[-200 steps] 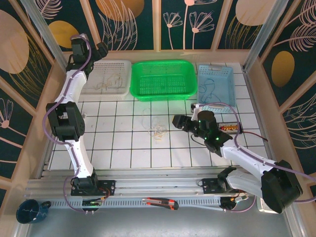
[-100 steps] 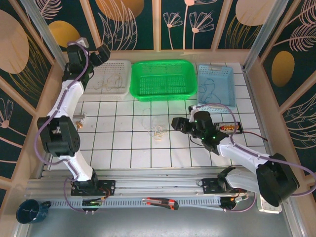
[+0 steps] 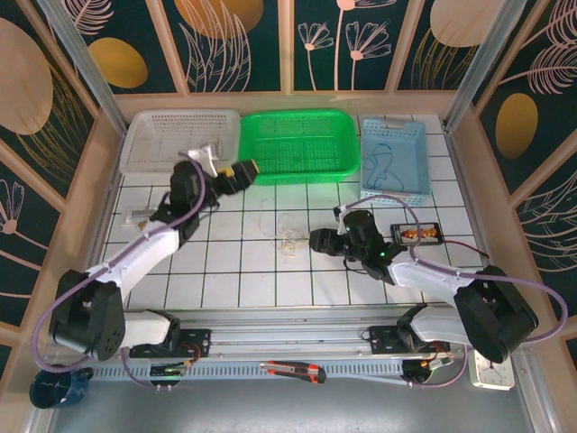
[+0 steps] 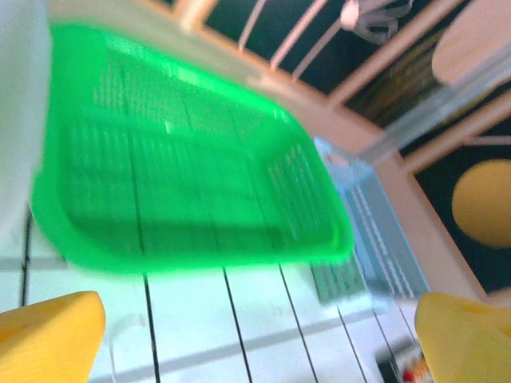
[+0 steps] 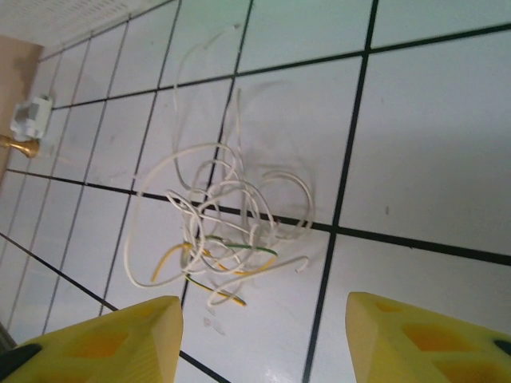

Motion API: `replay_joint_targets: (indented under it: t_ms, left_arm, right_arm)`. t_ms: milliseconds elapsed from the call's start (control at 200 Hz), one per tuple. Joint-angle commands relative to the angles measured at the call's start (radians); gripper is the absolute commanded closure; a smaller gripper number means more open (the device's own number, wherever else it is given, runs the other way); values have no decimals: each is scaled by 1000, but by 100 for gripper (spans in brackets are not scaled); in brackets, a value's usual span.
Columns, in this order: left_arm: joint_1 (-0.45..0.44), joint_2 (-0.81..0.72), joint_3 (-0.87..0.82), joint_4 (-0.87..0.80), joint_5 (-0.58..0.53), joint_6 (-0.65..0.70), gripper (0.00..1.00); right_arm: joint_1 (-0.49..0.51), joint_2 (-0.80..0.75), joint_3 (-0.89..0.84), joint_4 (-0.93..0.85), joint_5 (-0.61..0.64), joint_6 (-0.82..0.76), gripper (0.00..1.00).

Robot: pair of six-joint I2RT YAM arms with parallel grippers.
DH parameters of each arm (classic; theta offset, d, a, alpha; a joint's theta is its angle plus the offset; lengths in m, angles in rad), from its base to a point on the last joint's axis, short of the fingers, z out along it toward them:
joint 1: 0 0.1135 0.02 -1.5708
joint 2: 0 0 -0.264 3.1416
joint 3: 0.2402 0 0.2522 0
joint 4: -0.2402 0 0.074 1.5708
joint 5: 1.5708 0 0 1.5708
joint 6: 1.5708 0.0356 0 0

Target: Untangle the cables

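Observation:
The cables [image 3: 288,237] lie as a small knotted clump on the white tiled table near its middle. In the right wrist view the cables [image 5: 223,231] are thin white strands with a few yellow and green ones. My right gripper [image 3: 318,242] hangs low just right of the clump, pointing at it, apart from it. Its yellow fingers [image 5: 104,343] stand half apart, so the right gripper [image 5: 267,343] is open and holds nothing. My left gripper [image 3: 242,171] hovers by the green basket's front left corner. The left gripper [image 4: 255,343] is open and holds nothing.
Three baskets line the back: a white basket [image 3: 171,135], a green basket [image 3: 297,142] and a blue basket [image 3: 392,158] with a dark cord inside. A small black tray [image 3: 416,234] sits behind the right arm. A small brass and white part [image 3: 137,216] lies at the left.
My left arm has swung from the white basket at the back left to well above the table by the green basket. My right gripper has edged left toward the clump.

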Motion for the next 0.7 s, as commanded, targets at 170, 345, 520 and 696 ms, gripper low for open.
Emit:
replay_joint_targets:
  t_ms: [170, 345, 520, 696]
  left_arm:
    - [-76, -73, -224, 227, -5, -165, 1]
    - [-76, -85, -211, 208, 1, -158, 1]
    - [-76, -85, -203, 206, -3, -158, 1]
    - [-76, -86, -199, 210, 1, -163, 1]
  right_arm:
    - [21, 82, -24, 70, -12, -155, 47]
    - [21, 129, 4, 92, -20, -225, 49]
    - [24, 160, 19, 122, -56, -274, 50]
    - [27, 194, 33, 137, -53, -318, 50]
